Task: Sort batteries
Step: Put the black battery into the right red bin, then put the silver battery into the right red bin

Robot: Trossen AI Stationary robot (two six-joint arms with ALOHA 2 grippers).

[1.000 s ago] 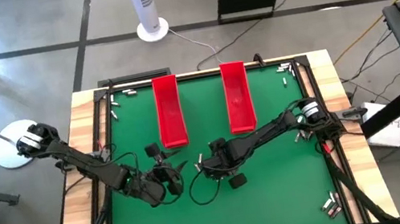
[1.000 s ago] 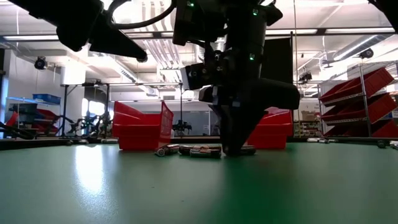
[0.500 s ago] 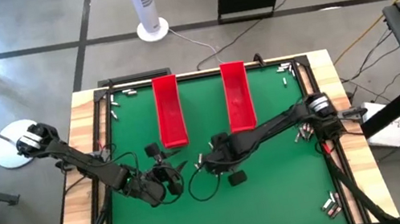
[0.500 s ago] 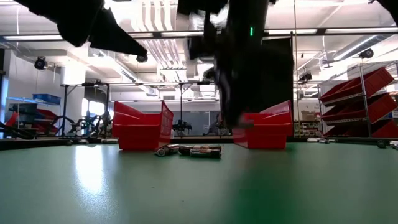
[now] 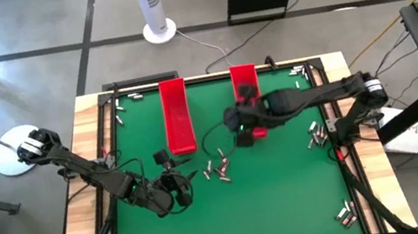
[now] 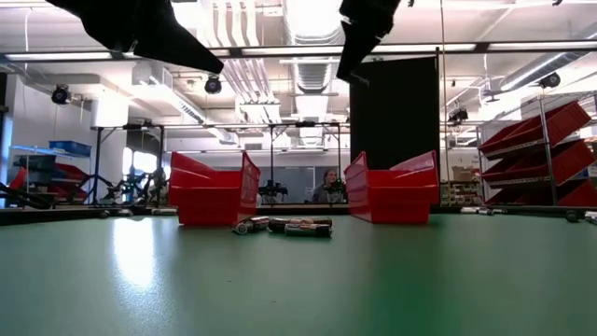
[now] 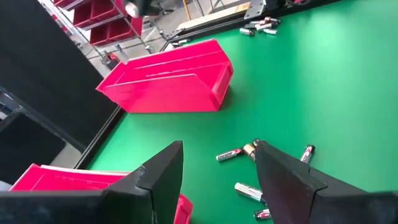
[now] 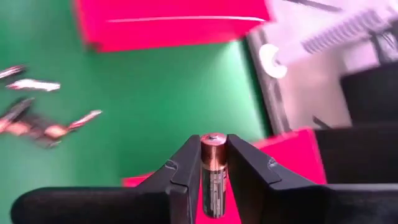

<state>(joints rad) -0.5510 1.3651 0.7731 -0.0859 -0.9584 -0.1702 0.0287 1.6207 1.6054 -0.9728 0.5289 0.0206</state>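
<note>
Hovering over right red tray (image 5: 245, 85), right end effector (image 5: 241, 120) clamped on one battery (image 8: 212, 171); left end effector (image 5: 179, 181) apart, lower-left. Loose batteries (image 5: 219, 167) mid-frame on green surface (image 5: 290, 197). Left red tray (image 5: 177, 114): contents unclear.

The scene is evenly and brightly lit from overhead, with ceiling lights (image 6: 312, 19) blown out to white in the low view and a pale sheen thrown on the green table (image 6: 140, 266). Motion blur is seen across the right wrist view.
</note>
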